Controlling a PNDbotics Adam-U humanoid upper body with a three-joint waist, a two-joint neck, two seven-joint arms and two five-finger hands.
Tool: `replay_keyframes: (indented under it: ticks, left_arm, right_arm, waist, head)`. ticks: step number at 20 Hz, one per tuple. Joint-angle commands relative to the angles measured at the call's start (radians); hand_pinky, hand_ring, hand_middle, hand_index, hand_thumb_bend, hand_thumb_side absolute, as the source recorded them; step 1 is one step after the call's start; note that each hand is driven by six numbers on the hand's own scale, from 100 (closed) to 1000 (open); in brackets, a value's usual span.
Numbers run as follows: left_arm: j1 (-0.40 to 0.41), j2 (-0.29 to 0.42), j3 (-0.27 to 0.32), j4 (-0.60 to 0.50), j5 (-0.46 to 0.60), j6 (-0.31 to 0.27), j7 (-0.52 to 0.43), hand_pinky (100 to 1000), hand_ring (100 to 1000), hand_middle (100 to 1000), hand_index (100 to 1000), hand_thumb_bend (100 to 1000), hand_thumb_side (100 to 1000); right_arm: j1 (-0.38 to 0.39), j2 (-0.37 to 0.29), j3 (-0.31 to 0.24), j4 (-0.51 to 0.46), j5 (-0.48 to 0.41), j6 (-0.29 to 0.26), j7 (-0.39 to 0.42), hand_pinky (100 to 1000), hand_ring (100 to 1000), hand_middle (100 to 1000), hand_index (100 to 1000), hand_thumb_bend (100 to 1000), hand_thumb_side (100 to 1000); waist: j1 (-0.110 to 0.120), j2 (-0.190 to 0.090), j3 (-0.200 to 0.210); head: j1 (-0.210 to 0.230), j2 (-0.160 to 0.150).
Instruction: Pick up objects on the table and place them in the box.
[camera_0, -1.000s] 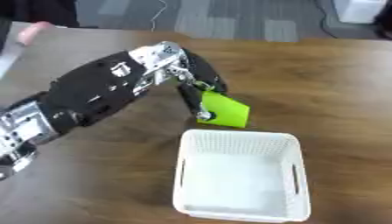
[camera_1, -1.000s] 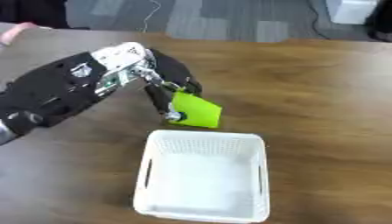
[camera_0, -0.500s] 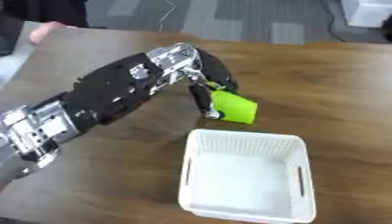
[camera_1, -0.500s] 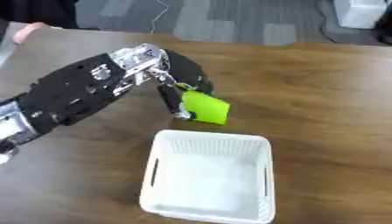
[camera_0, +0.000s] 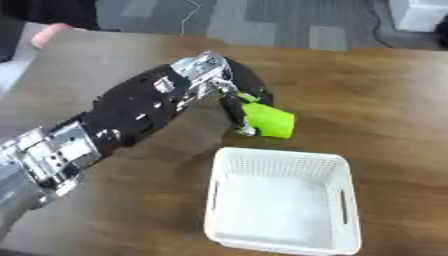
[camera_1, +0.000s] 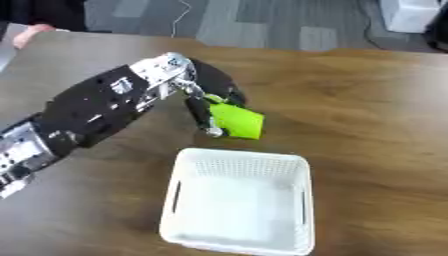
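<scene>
Left hand (camera_0: 223, 92): reaching in from the left, fingers and thumb curled round the green cup, pinching it.
Green cup (camera_0: 268, 120): bright green, tapered, held tilted above the wooden table, just beyond the far rim of the box, not inside it.
Box (camera_0: 221, 195): white perforated basket with slot handles, upright on the table, nothing visible inside.
Table (camera_0: 376, 105): brown wood.
Right hand: not visible.

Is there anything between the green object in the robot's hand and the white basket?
Nothing. In the left eye view only bare table separates the green object, held by the left hand, from the white basket.
</scene>
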Motion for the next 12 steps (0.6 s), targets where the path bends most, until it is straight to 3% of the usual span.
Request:
replay_keyframes:
  ticks: [1, 12]
  left_arm:
    - [0.061, -0.021, -0.025, 0.067, -0.401, -0.243, -0.253, 1000, 1000, 1000, 1000, 1000, 1000]
    - [0.074, -0.037, 0.004, 0.118, -0.7, -0.232, -0.093, 1000, 1000, 1000, 1000, 1000, 1000]
  right_arm:
    - [-0.025, -0.002, -0.006, -0.013, -0.005, 0.001, 0.004, 244, 426, 573, 566, 100, 1000]
    - [-0.032, 0.0, -0.007, -0.013, -0.007, 0.002, 0.005, 243, 426, 573, 566, 100, 1000]
  waist:
    - [-0.005, 0.01, -0.006]
    - [-0.006, 0.013, -0.011]
  head:
    - [0.005, 0.0]
    - [0.014, 0.0]
